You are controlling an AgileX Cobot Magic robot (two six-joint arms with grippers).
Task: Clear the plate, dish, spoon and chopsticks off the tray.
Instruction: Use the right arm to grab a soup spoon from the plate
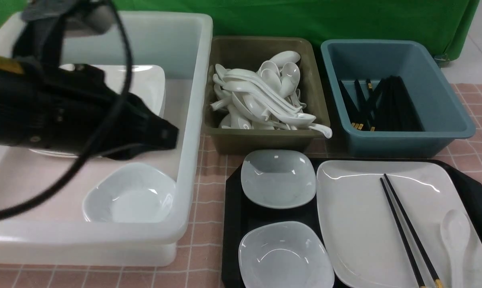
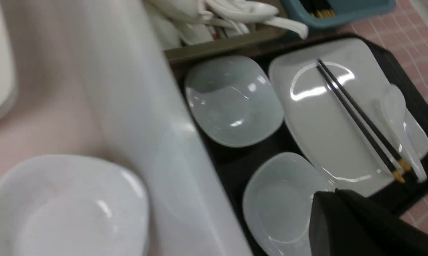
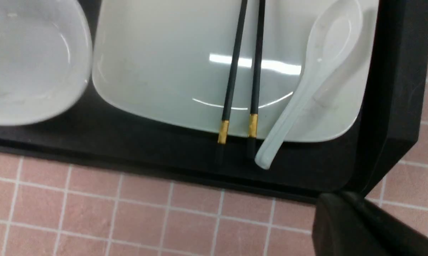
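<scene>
While neither arm holds anything, tray (image 1: 233, 224): black, on the pink-checked table (image 1: 209, 180), fully loaded.
plate (image 1: 357, 224): right part of tray; glossy, stiff, probably the heaviest piece and breakable; take by the rim, after it is emptied.
chopsticks (image 1: 401, 234): side by side across plate, gold tips past its near edge; light, thin, prone to roll; pinch both together near that overhang.
spoon (image 1: 456, 236): on plate, right of chopsticks, handle end off the near edge; slick glaze, so grip the handle.
dishes: far dish (image 1: 278, 178), near dish (image 1: 283, 256), left part of tray; pinch a wall.
left jaws: together, empty, over the white bin (image 1: 193, 120).
right jaws: together, empty, above table off tray's near right corner.
</scene>
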